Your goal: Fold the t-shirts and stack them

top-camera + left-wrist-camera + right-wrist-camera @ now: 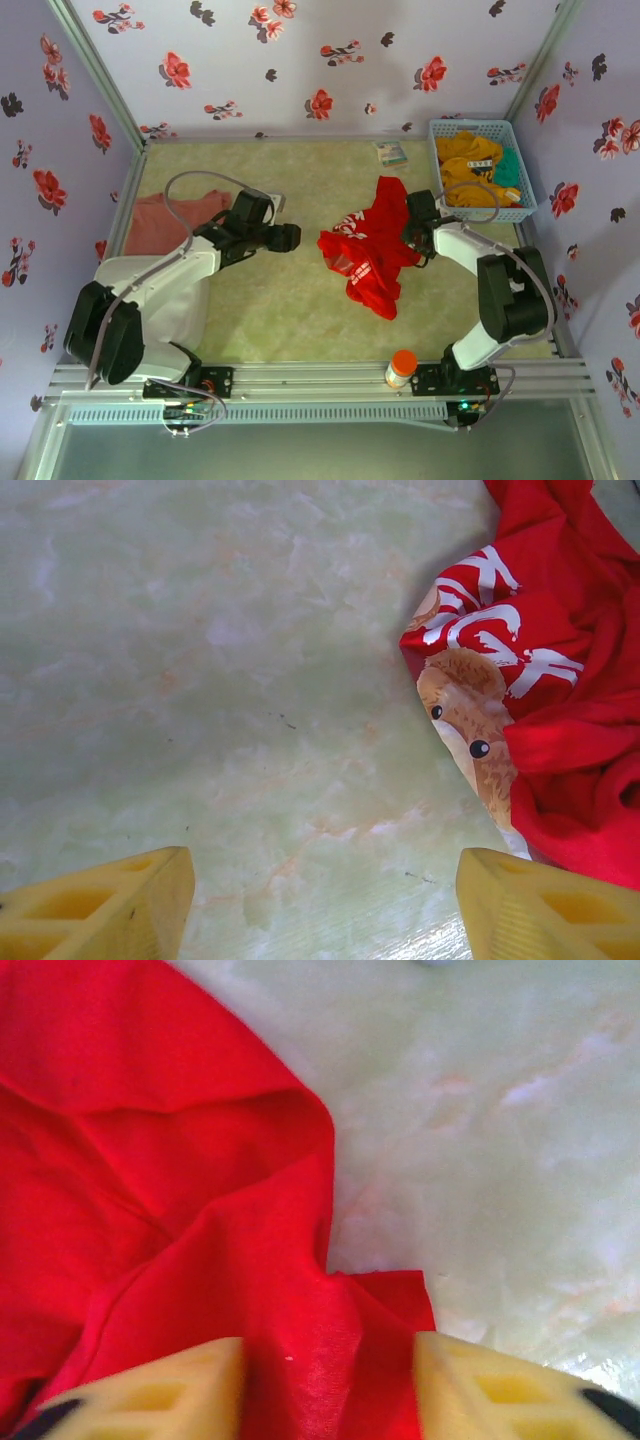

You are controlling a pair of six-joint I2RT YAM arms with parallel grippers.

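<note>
The red t-shirt [370,250] lies crumpled in the middle of the table, its white-lettered print with a bear face [470,705] turned toward my left arm. My right gripper [413,237] is down at the shirt's right edge. In the right wrist view its jaws [328,1390] straddle a raised fold of the red t-shirt [150,1160] and are partly narrowed, with a gap still between them. My left gripper [291,237] hovers left of the shirt, open [325,910], over bare table. The salmon-pink t-shirt [165,222] lies flat at the far left, partly under my left arm.
A blue basket [437,150] with yellow and green cloth sits at the back right. A small packet [391,153] lies near the back wall. An orange-capped bottle [402,366] stands at the front edge. Flowered walls enclose the table.
</note>
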